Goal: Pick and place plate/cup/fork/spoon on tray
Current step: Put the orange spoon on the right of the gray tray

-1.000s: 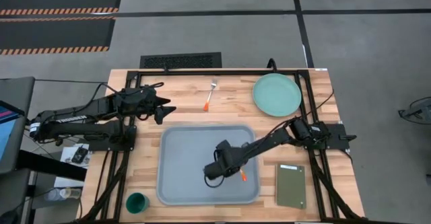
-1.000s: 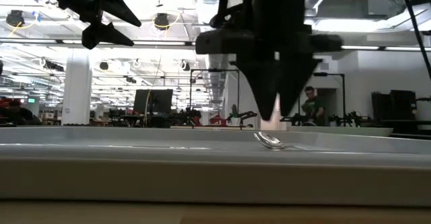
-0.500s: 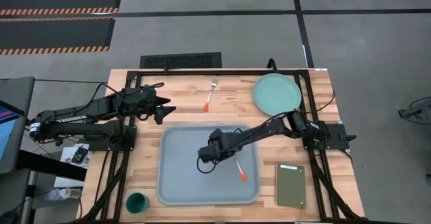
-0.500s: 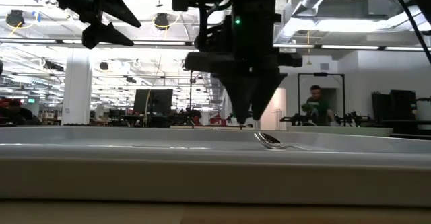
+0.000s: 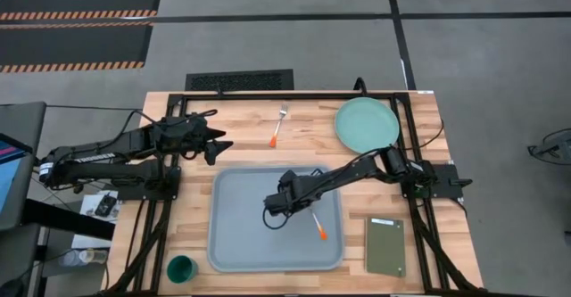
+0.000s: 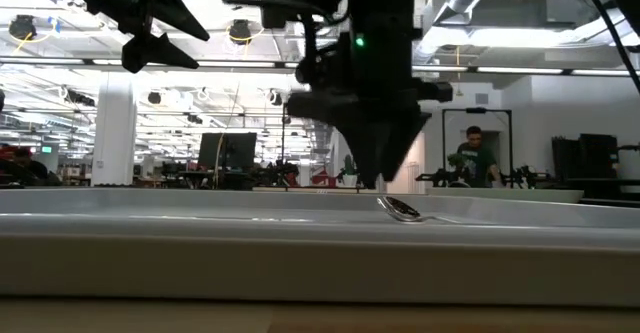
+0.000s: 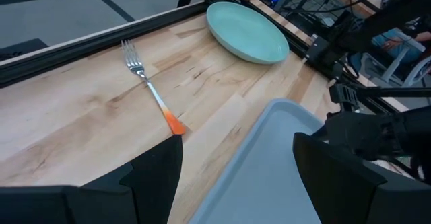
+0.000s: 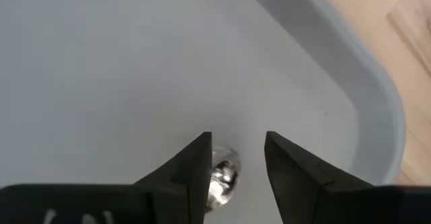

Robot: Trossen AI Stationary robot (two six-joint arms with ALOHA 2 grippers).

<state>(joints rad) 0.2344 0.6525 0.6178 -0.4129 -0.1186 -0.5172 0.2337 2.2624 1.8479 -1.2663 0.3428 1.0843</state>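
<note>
The pale grey-blue tray lies in the middle of the table. On its right half the spoon lies flat, orange handle toward the near right, silver bowl beside my right fingers. My right gripper hovers over the tray floor, pointing down, open and holding nothing; in the low view its tips stand above the spoon. The fork and the mint plate rest on the wood at the far side. The dark green cup stands at the near left. My left gripper waits open, raised left of the fork.
A dark olive slab lies on the wood right of the tray. Black frame rails run along the table's far edge and sides. Bare wood shows between the fork and the plate.
My right gripper has gone over the tray toward the far edge and a little to the left, away from the spoon's handle. The spoon has stayed flat in its place on the tray.
</note>
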